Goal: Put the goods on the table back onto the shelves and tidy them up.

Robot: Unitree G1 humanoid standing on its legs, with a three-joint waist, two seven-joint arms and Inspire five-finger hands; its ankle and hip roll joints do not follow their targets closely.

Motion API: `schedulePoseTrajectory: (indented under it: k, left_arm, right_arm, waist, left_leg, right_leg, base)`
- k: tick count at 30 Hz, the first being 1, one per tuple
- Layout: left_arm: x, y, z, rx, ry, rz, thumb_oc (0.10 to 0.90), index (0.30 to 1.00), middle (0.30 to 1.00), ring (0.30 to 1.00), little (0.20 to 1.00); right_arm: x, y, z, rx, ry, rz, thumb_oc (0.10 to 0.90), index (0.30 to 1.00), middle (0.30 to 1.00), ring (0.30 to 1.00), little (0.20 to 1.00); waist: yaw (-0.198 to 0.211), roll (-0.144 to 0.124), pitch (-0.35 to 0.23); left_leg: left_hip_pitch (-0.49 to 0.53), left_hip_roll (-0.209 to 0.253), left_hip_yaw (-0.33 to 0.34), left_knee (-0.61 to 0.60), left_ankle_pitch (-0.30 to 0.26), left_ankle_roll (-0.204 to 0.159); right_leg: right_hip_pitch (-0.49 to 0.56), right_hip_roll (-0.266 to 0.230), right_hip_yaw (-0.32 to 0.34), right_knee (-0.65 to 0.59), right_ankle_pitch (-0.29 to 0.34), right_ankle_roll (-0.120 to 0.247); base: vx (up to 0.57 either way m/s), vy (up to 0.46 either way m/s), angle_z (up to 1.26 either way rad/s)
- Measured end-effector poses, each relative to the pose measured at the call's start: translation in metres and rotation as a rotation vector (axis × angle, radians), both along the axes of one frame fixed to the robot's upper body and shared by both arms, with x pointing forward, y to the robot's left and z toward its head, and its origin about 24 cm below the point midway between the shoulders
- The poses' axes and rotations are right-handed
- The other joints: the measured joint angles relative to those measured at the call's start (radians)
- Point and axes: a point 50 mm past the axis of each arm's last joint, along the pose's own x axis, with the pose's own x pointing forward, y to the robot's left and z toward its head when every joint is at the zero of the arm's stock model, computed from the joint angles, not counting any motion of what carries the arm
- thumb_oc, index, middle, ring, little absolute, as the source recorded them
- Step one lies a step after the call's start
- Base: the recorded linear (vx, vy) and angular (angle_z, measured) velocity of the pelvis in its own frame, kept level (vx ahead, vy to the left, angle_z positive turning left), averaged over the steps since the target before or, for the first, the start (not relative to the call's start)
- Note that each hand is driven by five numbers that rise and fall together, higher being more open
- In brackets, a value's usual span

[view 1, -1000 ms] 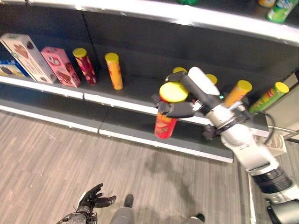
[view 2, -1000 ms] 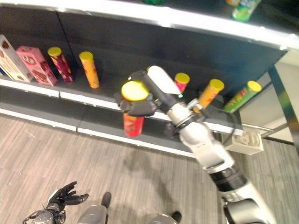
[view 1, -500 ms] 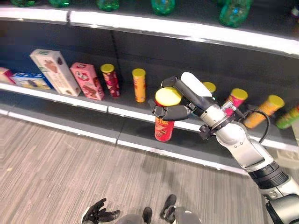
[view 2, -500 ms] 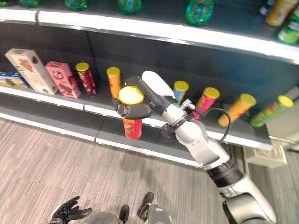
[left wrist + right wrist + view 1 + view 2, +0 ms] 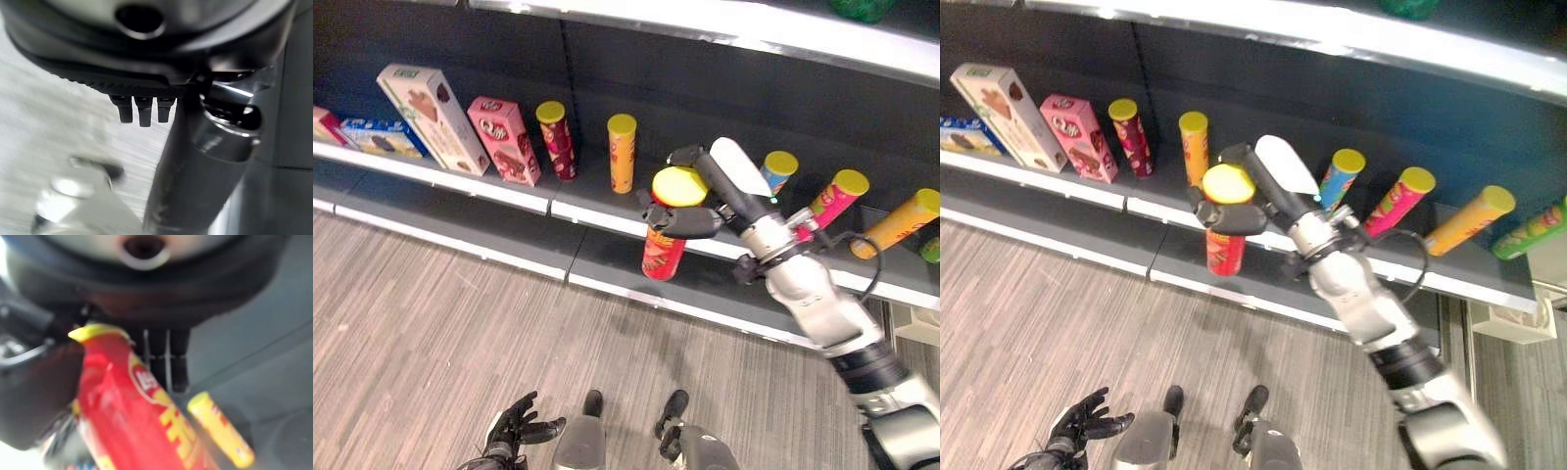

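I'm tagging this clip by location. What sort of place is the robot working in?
Probably a shop aisle or a mock-up of one: long dark shelves with pale edges, a row of snack tubes and biscuit boxes lined up facing out, and the right hand holding a red tube in front of them.

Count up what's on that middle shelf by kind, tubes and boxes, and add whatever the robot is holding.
Snack tubes on the shelf: 6
Red tube in the right hand: 1
Boxes on the shelf: 4
Total: 11
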Motion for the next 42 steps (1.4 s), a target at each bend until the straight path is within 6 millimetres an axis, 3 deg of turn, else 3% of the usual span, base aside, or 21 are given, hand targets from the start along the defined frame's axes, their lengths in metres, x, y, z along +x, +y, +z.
schedulePoseTrajectory:
  k: [1,2,6,11,15,18,19,20,21,22,24,26,28,31,36,42]
  left_arm:
    - [-0.002,0.003,0.0,0.012,0.0,0.0,0.8,0.9,0.9,0.9,0.9]
    - [-0.001,0.009,0.002,0.033,-0.001,-0.016,0.8,0.9,0.9,0.9,0.9]
    - [-0.002,0.011,0.002,0.054,0.012,-0.009,0.8,0.9,0.9,0.9,0.9]
    - [0.005,0.004,0.005,0.042,-0.025,-0.026,0.8,0.9,0.9,0.9,0.9]
    - [0.013,0.003,0.01,0.053,-0.065,-0.073,0.8,0.9,0.9,0.9,0.9]
    - [0.017,0.007,0.013,0.073,-0.074,-0.092,0.8,0.9,0.9,0.9,0.9]
    - [0.021,0.006,0.015,0.074,-0.089,-0.106,0.8,0.9,0.9,0.9,0.9]
    - [0.027,0.003,0.018,0.072,-0.113,-0.124,0.8,0.9,0.9,0.9,0.9]
    - [0.026,0.003,0.018,0.073,-0.111,-0.124,0.8,0.9,0.9,0.9,0.9]
    - [0.03,-0.002,0.02,0.063,-0.127,-0.146,0.8,0.9,0.9,0.9,0.9]
    - [0.034,-0.004,0.023,0.06,-0.146,-0.165,0.8,0.9,0.9,0.9,0.9]
    - [0.047,-0.009,0.032,0.059,-0.206,-0.193,0.8,0.9,0.9,0.9,0.9]
    - [0.046,-0.007,0.031,0.063,-0.197,-0.19,0.8,0.9,0.9,0.9,0.9]
    - [0.051,-0.007,0.032,0.066,-0.204,-0.192,0.8,0.9,0.9,0.9,0.9]
    - [0.063,-0.008,0.036,0.072,-0.233,-0.198,0.8,0.9,0.9,0.9,0.9]
    - [0.064,-0.007,0.036,0.074,-0.231,-0.197,0.8,0.9,0.9,0.9,0.9]
  right_arm:
    - [0.001,-0.002,-0.001,-0.025,-0.007,-0.021,0.4,0.3,0.3,0.3,0.3]
    - [0.003,-0.005,-0.003,-0.045,-0.012,-0.049,0.4,0.3,0.3,0.3,0.3]
    - [0.008,-0.011,-0.003,-0.083,-0.047,-0.122,0.4,0.3,0.3,0.3,0.3]
    - [0.026,-0.027,-0.002,-0.115,-0.059,-0.259,0.4,0.3,0.3,0.3,0.3]
    - [0.034,-0.046,0.0,-0.137,-0.076,-0.367,0.4,0.3,0.3,0.3,0.3]
    - [0.036,-0.053,0.01,-0.127,-0.132,-0.413,0.4,0.3,0.3,0.3,0.3]
    - [0.036,-0.06,0.015,-0.119,-0.157,-0.44,0.4,0.3,0.3,0.3,0.3]
    - [0.038,-0.069,0.028,-0.097,-0.194,-0.492,0.4,0.3,0.3,0.3,0.3]
    - [0.039,-0.069,0.028,-0.097,-0.192,-0.495,0.4,0.3,0.3,0.3,0.3]
    - [0.041,-0.079,0.025,-0.101,-0.187,-0.541,0.4,0.3,0.3,0.3,0.3]
    - [0.042,-0.085,0.024,-0.092,-0.177,-0.572,0.4,0.3,0.3,0.3,0.3]
    - [0.036,-0.108,0.044,0.012,-0.277,-0.679,0.4,0.3,0.3,0.3,0.3]
    - [0.034,-0.116,0.048,0.049,-0.306,-0.725,0.4,0.3,0.3,0.3,0.3]
    - [0.031,-0.122,0.059,0.103,-0.367,-0.761,0.4,0.3,0.3,0.3,0.3]
    - [0.027,-0.13,0.069,0.107,-0.421,-0.803,0.4,0.3,0.3,0.3,0.3]
    - [0.027,-0.146,0.077,0.098,-0.437,-0.872,0.4,0.3,0.3,0.3,0.3]
  waist:
    - [-0.006,-0.001,-0.004]
    - [0.0,-0.025,-0.012]
    - [0.006,-0.026,-0.011]
    - [0.022,-0.026,-0.006]
    - [0.044,-0.011,0.008]
    - [0.083,0.007,0.06]
    - [0.084,0.023,0.076]
    - [0.118,0.063,0.129]
    - [0.121,0.067,0.136]
    - [0.124,0.09,0.147]
    - [0.163,0.092,0.148]
    - [0.179,0.121,0.155]
    - [0.187,0.123,0.156]
    - [0.167,0.123,0.156]
    - [0.163,0.123,0.156]
    - [0.16,0.123,0.156]
  left_leg:
    - [0.003,-0.008,-0.002,-0.015,0.004,0.001]
    - [0.01,-0.028,0.013,-0.021,0.018,-0.006]
    - [0.024,-0.012,0.01,-0.037,0.021,-0.017]
    - [0.01,-0.011,-0.017,-0.037,0.02,-0.018]
    - [-0.022,-0.018,-0.067,-0.033,0.024,-0.026]
    - [-0.069,-0.031,-0.097,0.003,0.023,-0.027]
    - [-0.095,-0.036,-0.118,0.017,0.024,-0.028]
    - [-0.146,-0.048,-0.141,0.052,0.027,-0.03]
    - [-0.153,-0.052,-0.148,0.055,0.027,-0.03]
    - [-0.179,-0.073,-0.199,0.068,0.035,-0.03]
    - [-0.19,-0.076,-0.199,0.066,0.038,-0.027]
    - [-0.229,-0.095,-0.237,0.067,0.048,-0.028]
    - [-0.234,-0.105,-0.24,0.067,0.05,-0.027]
    - [-0.237,-0.119,-0.251,0.066,0.05,-0.026]
    - [-0.237,-0.118,-0.257,0.067,0.05,-0.026]
    - [-0.236,-0.118,-0.26,0.07,0.054,-0.024]
  right_leg:
    - [0.026,-0.033,-0.002,0.002,-0.001,0.008]
    - [0.062,-0.075,0.0,-0.02,0.003,0.029]
    - [0.126,-0.042,-0.012,-0.136,0.046,0.027]
    - [0.139,-0.037,-0.037,-0.157,0.047,0.026]
    - [0.136,-0.046,-0.087,-0.156,0.047,0.027]
    - [0.112,-0.06,-0.111,-0.133,0.042,0.034]
    - [0.101,-0.066,-0.128,-0.117,0.037,0.033]
    - [0.066,-0.083,-0.146,-0.083,0.031,0.033]
    - [0.063,-0.085,-0.149,-0.084,0.031,0.033]
    - [0.067,-0.108,-0.208,-0.063,0.019,0.041]
    - [0.052,-0.119,-0.196,-0.046,0.008,0.05]
    - [0.025,-0.141,-0.235,-0.006,-0.017,0.062]
    - [0.017,-0.154,-0.238,0.007,-0.024,0.065]
    - [0.017,-0.17,-0.248,0.015,-0.026,0.068]
    - [0.02,-0.168,-0.249,0.015,-0.026,0.069]
    - [0.021,-0.169,-0.249,0.018,-0.027,0.069]
  base:
    - [0.0,0.002,0.19]
    - [0.0,0.0,0.0]
    - [0.02,0.003,-0.02]
    - [-0.04,-0.009,0.16]
    - [-0.04,-0.006,0.34]
    - [-0.07,-0.036,0.31]
    - [-0.09,-0.039,0.64]
    - [-0.07,-0.028,0.6]
    - [-0.07,-0.029,0.9]
    - [0.03,-0.067,0.65]
    - [0.04,-0.072,0.44]
    - [0.02,-0.011,0.49]
    - [0.02,0.002,0.21]
    - [0.03,-0.03,0.1]
    - [0.0,0.0,0.0]
    - [0.0,0.0,0.0]
